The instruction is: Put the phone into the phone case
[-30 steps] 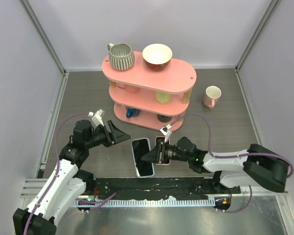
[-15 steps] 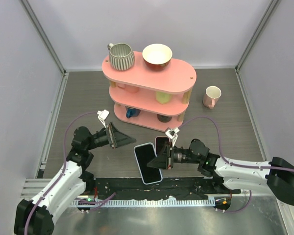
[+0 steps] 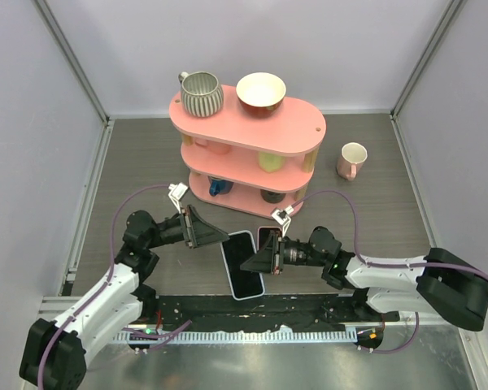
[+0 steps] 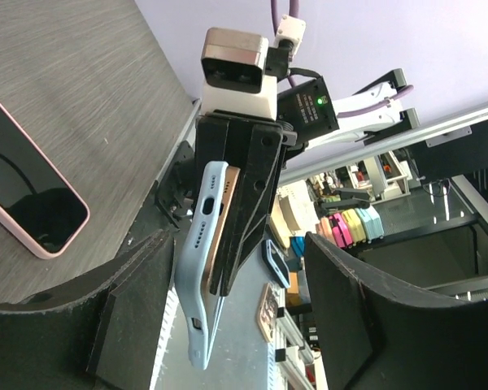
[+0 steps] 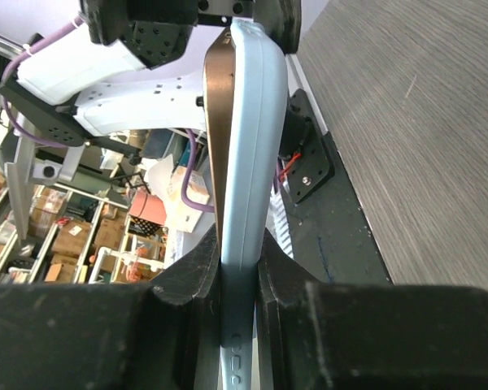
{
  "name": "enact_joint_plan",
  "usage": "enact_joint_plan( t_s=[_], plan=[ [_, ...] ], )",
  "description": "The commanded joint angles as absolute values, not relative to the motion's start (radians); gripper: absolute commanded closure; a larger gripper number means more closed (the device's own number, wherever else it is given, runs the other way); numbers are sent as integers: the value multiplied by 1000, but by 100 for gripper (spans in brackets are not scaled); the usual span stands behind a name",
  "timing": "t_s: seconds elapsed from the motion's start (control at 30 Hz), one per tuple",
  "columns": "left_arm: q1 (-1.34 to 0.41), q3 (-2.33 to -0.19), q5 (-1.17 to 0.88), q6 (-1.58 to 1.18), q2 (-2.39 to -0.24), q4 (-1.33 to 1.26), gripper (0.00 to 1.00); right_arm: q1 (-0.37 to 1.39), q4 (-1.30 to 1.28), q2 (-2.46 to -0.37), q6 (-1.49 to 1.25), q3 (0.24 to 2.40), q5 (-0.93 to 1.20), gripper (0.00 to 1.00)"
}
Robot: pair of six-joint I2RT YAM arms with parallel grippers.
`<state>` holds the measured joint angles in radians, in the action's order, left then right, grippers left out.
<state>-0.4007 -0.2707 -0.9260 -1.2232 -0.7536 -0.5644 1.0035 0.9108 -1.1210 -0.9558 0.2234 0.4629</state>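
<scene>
Right fingers [image 5: 179, 325] pinch the phone case [image 4: 197, 276]; left fingers [image 4: 138, 313] spread wide, arms pointing at each other.

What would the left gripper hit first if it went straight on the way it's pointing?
Likely the light blue phone case clamped in the right gripper, dead ahead of the open left gripper.

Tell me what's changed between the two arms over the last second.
The left gripper, open, moved right until it was close to the light blue case. The right gripper stayed shut on that case, swinging it slightly toward the near edge and back. The pink-rimmed phone lying flat and the shelf did not move.
</scene>
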Motion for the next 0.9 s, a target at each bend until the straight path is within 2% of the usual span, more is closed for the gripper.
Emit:
enact_joint_plan(
  t_s=[0.0,0.2,0.3,0.33,0.47,0.6,0.73,0.8,0.83,0.87],
  plan=[
    [-413,-267,-948,-1210,-752,-606,32,989,1208,-1143,-1028,278,512,91],
    [-440,-276,-939,-1187,-767,-584,39,979,1351,-1218,-1091,262,541,90],
    [-446,-281,-945,-1187,-772,-584,49,977,1426,-1267,-1127,261,560,90],
    [-446,-282,-949,-1186,-772,-586,57,976,1436,-1279,-1135,261,561,90],
    [-449,-287,-948,-1181,-764,-571,78,971,1468,-1324,-1155,258,557,90],
    [-453,-321,-931,-1099,-765,-429,100,963,1465,-1358,-1161,259,560,89],
    [-453,-360,-891,-1025,-759,-290,98,960,1471,-1393,-1169,264,568,89],
    [-453,-374,-873,-1011,-752,-252,82,959,1479,-1394,-1170,262,561,89],
    [-453,-377,-871,-1005,-746,-244,68,959,1480,-1393,-1173,261,558,89],
    [-453,-380,-870,-1002,-742,-241,61,959,1483,-1391,-1173,262,557,90]
  ],
)
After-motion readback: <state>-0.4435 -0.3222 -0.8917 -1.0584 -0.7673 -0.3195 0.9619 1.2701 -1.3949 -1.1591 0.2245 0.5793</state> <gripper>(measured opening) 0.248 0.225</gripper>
